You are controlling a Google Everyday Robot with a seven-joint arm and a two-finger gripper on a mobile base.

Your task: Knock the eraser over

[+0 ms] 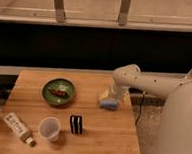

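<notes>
The eraser (76, 124), a small black block with thin white stripes, stands upright on the wooden table (109, 140), right of the clear plastic cup (49, 128). My white arm reaches in from the right. Its gripper (114, 95) hangs over the table's right side. The gripper is well to the right of and behind the eraser, apart from it.
A green plate (58, 91) with brown food sits at the back left. A white bottle (18, 128) lies at the front left. The table's right edge is close to the gripper. A dark wall and railing stand behind.
</notes>
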